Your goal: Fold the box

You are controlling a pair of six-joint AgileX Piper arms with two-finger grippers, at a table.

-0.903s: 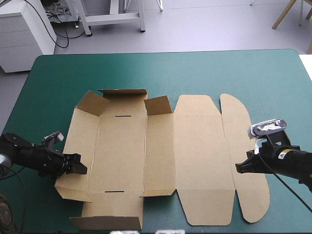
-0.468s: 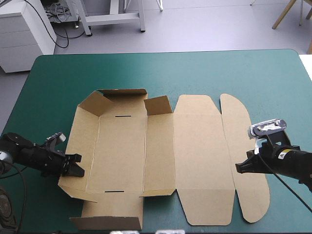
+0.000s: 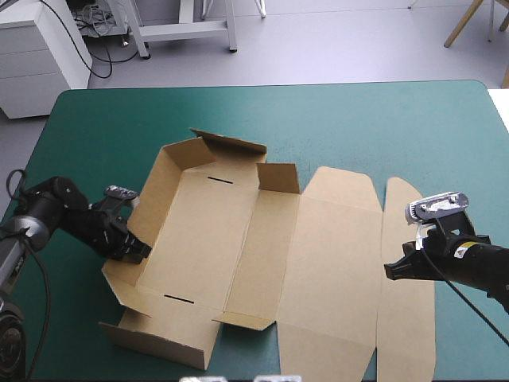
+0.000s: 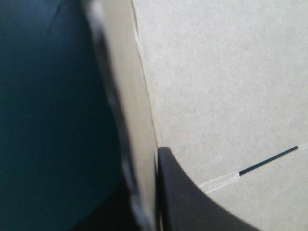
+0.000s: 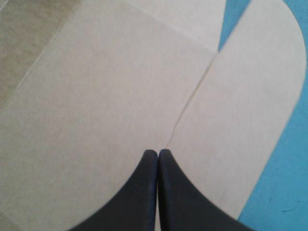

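Observation:
The brown box (image 3: pixel 262 247) lies skewed on the teal-green cover, its left wall (image 3: pixel 151 199) raised, the lid and rounded flap (image 3: pixel 406 263) flat to the right. My left gripper (image 3: pixel 139 251) is shut on that left wall; in the left wrist view the wall (image 4: pixel 130 120) stands edge-on between the fingers, with the box floor (image 4: pixel 226 86) and a slot (image 4: pixel 269 161) beyond. My right gripper (image 3: pixel 390 272) is shut, its tip at the crease between lid and flap. In the right wrist view that gripper (image 5: pixel 158 155) points over the lid (image 5: pixel 96 106) and flap (image 5: pixel 255 86).
The box's far wall (image 3: pixel 227 147) and near wall (image 3: pixel 159 342) also stand up, the near one close to the table's front edge. Bare teal-green cover (image 3: pixel 358 119) stretches along the far side and to the right of the flap.
The left gripper moved toward the far side and rightward with the left wall in it. The whole box turned, and its walls stand higher. The right arm stayed put.

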